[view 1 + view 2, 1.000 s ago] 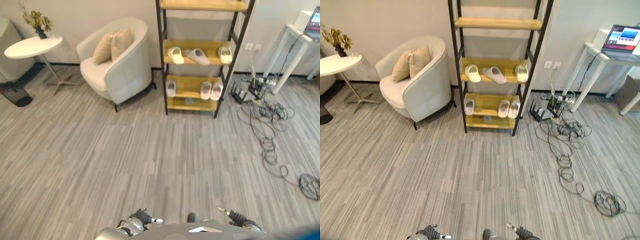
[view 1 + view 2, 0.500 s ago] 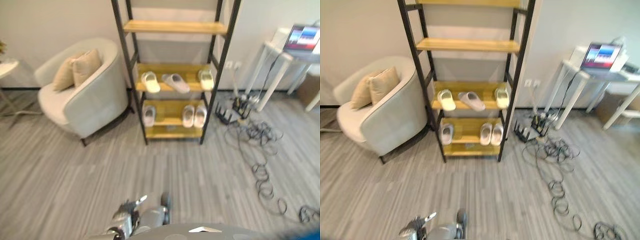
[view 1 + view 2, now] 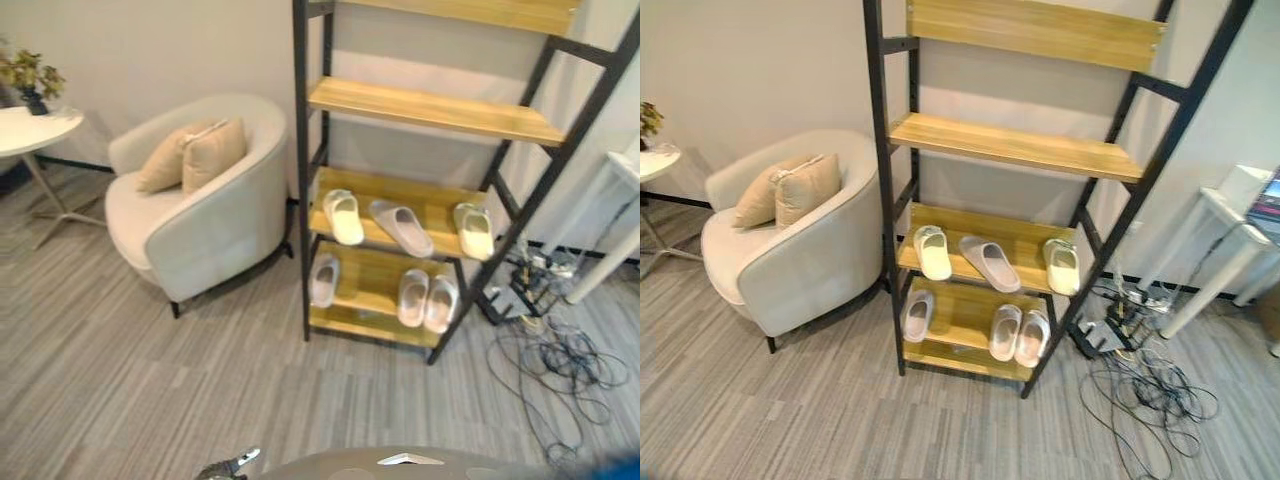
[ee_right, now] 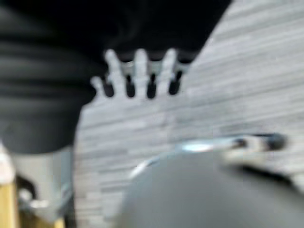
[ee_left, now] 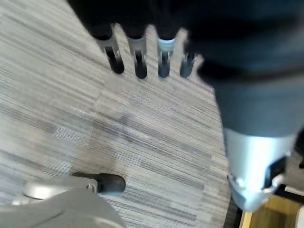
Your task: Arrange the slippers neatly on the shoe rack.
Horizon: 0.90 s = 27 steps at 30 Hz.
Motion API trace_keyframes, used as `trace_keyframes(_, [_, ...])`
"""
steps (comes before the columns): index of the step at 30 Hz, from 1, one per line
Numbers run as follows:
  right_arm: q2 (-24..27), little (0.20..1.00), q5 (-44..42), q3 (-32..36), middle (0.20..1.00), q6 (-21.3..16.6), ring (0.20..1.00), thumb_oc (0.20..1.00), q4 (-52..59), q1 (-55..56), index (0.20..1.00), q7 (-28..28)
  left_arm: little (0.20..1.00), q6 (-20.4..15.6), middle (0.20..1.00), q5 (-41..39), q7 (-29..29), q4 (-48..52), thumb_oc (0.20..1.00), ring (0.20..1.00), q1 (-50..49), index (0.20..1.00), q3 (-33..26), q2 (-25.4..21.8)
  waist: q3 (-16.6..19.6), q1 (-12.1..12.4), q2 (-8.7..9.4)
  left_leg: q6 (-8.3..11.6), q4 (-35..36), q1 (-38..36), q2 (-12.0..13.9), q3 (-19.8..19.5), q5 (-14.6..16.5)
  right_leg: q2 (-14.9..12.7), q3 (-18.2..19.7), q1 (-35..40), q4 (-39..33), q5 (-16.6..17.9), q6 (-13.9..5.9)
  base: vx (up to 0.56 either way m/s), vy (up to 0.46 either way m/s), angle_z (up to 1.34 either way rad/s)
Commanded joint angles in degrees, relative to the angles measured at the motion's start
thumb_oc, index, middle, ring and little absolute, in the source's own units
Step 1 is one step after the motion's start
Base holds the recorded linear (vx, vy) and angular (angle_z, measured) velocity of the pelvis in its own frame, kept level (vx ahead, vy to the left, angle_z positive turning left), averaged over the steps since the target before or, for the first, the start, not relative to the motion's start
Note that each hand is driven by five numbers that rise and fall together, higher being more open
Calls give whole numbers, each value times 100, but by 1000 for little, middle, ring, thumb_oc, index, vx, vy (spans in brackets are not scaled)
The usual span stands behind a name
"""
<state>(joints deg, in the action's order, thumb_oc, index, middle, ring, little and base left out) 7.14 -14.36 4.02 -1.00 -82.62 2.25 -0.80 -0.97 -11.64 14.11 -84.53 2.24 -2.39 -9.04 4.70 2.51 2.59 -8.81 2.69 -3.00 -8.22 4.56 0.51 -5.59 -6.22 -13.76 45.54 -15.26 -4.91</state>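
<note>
The shoe rack [image 3: 308,200] has a black frame and wooden shelves and stands against the wall. One shelf holds a cream slipper [image 3: 343,216], a grey slipper [image 3: 402,227] lying at an angle, and another cream slipper [image 3: 474,230]. On the shelf below, one grey slipper [image 3: 324,280] lies at the left and a pale pair [image 3: 426,300] sits side by side at the right. My left hand [image 5: 138,52] hangs over the floor with straight fingers and holds nothing. My right hand [image 4: 141,66] is also open and empty above the floor.
A pale armchair [image 3: 200,215] with two tan cushions stands left of the rack. Further left is a round white side table [image 3: 30,125] with a plant. Loose cables [image 3: 560,365] lie on the floor right of the rack, beside a white table [image 3: 1230,215].
The camera has moved nearer to the rack and tilted up, so the rack looks larger. The arms that showed at the bottom edge of the eye views are now almost out of view.
</note>
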Motion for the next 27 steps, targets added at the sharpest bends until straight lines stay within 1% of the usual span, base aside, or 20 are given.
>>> trace_keyframes(1, [-654, 1000, 22, 77, 1000, 21, 1000, 1000, -302, -38, 1000, -26, 1000, -59, 1000, 324, 65, -282, 1000, 1000, 109, 1000, -167, 270, -80, -56, -23, 623, -427, 58, 650, -17, 182, 72, -125, 808, -2505, 1149, -15, 152, -52, 59])
trace_keyframes(2, [-650, 1000, 24, 77, 1000, 19, 1000, 1000, -292, -49, 1000, -10, 1000, -54, 1000, 393, 51, -260, 1000, 1000, 114, 1000, -92, 298, -105, -98, -4, 625, -462, -7, 616, -88, 266, 68, 81, 688, -2948, 1284, -6, 369, -147, 54])
trace_keyframes(3, [-653, 1000, 16, 73, 1000, 26, 1000, 1000, -253, -72, 1000, 18, 1000, -43, 1000, 532, 87, -262, 1000, 1000, 179, 1000, 110, 369, -194, -182, 63, 639, -608, -180, 531, -232, 496, 27, 470, 447, -3674, 1741, -145, 302, -121, 42])
trace_keyframes(5, [-666, 1000, 37, 28, 1000, 25, 1000, 1000, -246, -65, 1000, 40, 1000, -53, 1000, 549, 92, -260, 1000, 1000, 195, 1000, 128, 374, -217, -187, 84, 637, -640, -238, 529, -256, 541, -5, 425, 404, -3734, 1853, -159, 171, -92, 22])
trace_keyframes(10, [-640, 1000, 89, -5, 1000, 25, 1000, 1000, -287, -9, 1000, 20, 1000, -147, 1000, 590, 11, -105, 1000, 1000, 165, 1000, 154, 444, -142, -212, 141, 701, -706, -378, 534, -426, 704, 28, 475, 794, -3956, 1808, -27, 162, -145, 33])
trace_keyframes(11, [-594, 1000, 66, 48, 1000, 42, 1000, 1000, -324, 11, 1000, -8, 1000, -187, 1000, 652, -21, -9, 1000, 1000, 108, 1000, 224, 481, -64, -195, 142, 781, -706, -462, 602, -447, 764, 99, 430, 1004, -4056, 1750, 99, 101, -121, 26])
trace_keyframes(12, [-594, 1000, 66, 48, 1000, 42, 1000, 1000, -324, 11, 1000, -8, 1000, -187, 1000, 652, -21, -8, 1000, 1000, 107, 1000, 224, 481, -67, -196, 140, 781, -706, -466, 603, -449, 765, 100, 428, 1010, -4059, 1751, 99, 162, -251, 20])
trace_keyframes(13, [-586, 1000, 86, 38, 1000, 53, 1000, 1000, -397, 49, 1000, -49, 1000, -238, 1000, 708, -1, 27, 1000, 1000, 83, 1000, 286, 520, -15, -193, 125, 882, -725, -484, 678, -473, 777, 190, 369, 1127, -4107, 1685, 224, 90, -199, 18])
trace_keyframes(15, [-571, 1000, 101, 41, 1000, 54, 1000, 1000, -417, 63, 1000, -57, 1000, -249, 1000, 708, 1, 53, 1000, 1000, 80, 1000, 292, 522, 0, -199, 122, 936, -743, -490, 715, -496, 770, 235, 363, 1176, -4120, 1662, 267, 82, -207, 7])
trace_keyframes(16, [-534, 1000, 100, 80, 1000, 31, 1000, 1000, -422, 74, 1000, -82, 1000, -293, 1000, 718, 25, 97, 1000, 1000, 70, 1000, 300, 514, 33, -212, 130, 1052, -769, -506, 816, -493, 785, 348, 353, 1236, -4122, 1580, 373, 61, -225, -4])
trace_keyframes(18, [-545, 1000, 92, 82, 1000, 14, 1000, 1000, -370, 65, 1000, -42, 1000, -356, 1000, 721, 57, 153, 1000, 1000, 65, 1000, 296, 503, 45, -208, 149, 1162, -848, -498, 915, -497, 815, 443, 350, 1268, -4084, 1501, 477, 48, -212, -4])
trace_keyframes(19, [-545, 1000, 91, 82, 1000, 14, 1000, 1000, -370, 65, 1000, -42, 1000, -356, 1000, 721, 57, 153, 1000, 1000, 64, 1000, 296, 503, 45, -208, 148, 1163, -851, -497, 916, -496, 818, 444, 350, 1268, -4083, 1500, 478, 31, -208, -5])
trace_keyframes(20, [-572, 1000, 137, 15, 1000, -4, 1000, 1000, -325, 35, 1000, 2, 1000, -391, 1000, 707, 83, 166, 1000, 1000, 61, 1000, 276, 487, 59, -190, 193, 1325, -1176, -374, 1006, -472, 844, 498, 344, 1321, -4088, 1468, 569, 21, -148, -5])
trace_keyframes(21, [-572, 1000, 137, 15, 1000, -4, 1000, 1000, -325, 35, 1000, 2, 1000, -391, 1000, 707, 83, 166, 1000, 1000, 61, 1000, 276, 487, 60, -190, 193, 1325, -1177, -372, 1006, -472, 845, 498, 344, 1321, -4088, 1468, 569, 29, -211, 4])
trace_keyframes(22, [-576, 1000, 177, -37, 1000, 2, 1000, 1000, -312, 3, 1000, 27, 1000, -395, 1000, 725, 78, 180, 1000, 1000, 75, 1000, 294, 488, 53, -183, 234, 1412, -1505, -226, 1054, -450, 849, 494, 328, 1366, -4101, 1465, 602, -2, -189, 6])
trace_keyframes(23, [-547, 1000, 252, -105, 1000, 20, 1000, 1000, -403, -24, 1000, -30, 1000, -398, 1000, 831, 109, 228, 1000, 1000, 161, 1000, 388, 490, -24, -174, 323, 1609, -2391, 249, 1226, -430, 570, 486, 285, 1455, -4131, 1473, 662, -23, -227, 10])
trace_keyframes(24, [-506, 1000, 233, -73, 1000, 26, 1000, 1000, -427, -27, 1000, -66, 1000, -402, 1000, 867, 124, 267, 1000, 1000, 201, 1000, 424, 503, -81, -172, 369, 1624, -2916, 535, 1280, -446, 382, 469, 280, 1478, -4136, 1486, 676, -34, -163, 21])
trace_keyframes(25, [-505, 1000, 233, -72, 1000, 26, 1000, 1000, -428, -29, 1000, -66, 1000, -401, 1000, 867, 124, 267, 1000, 1000, 202, 1000, 424, 504, -73, -181, 359, 1624, -2949, 564, 1287, -459, 396, 477, 270, 1467, -4133, 1486, 676, -32, -92, 34])
trace_keyframes(26, [-386, 1000, 171, 56, 1000, 16, 1000, 1000, -392, -21, 1000, -73, 1000, -421, 1000, 832, 129, 443, 1000, 1000, 200, 1000, 396, 486, -147, -151, 403, 1451, -3216, 833, 1322, -424, 371, 472, 297, 1453, -4098, 1445, 687, 2, -52, 32])
trace_keyframes(27, [-368, 1000, 168, 80, 1000, 7, 1000, 1000, -384, -8, 1000, -80, 1000, -437, 1000, 803, 114, 480, 1000, 1000, 184, 1000, 360, 490, -137, -144, 388, 1411, -2975, 865, 1339, -396, 411, 479, 303, 1455, -4098, 1414, 675, 29, -41, 21])
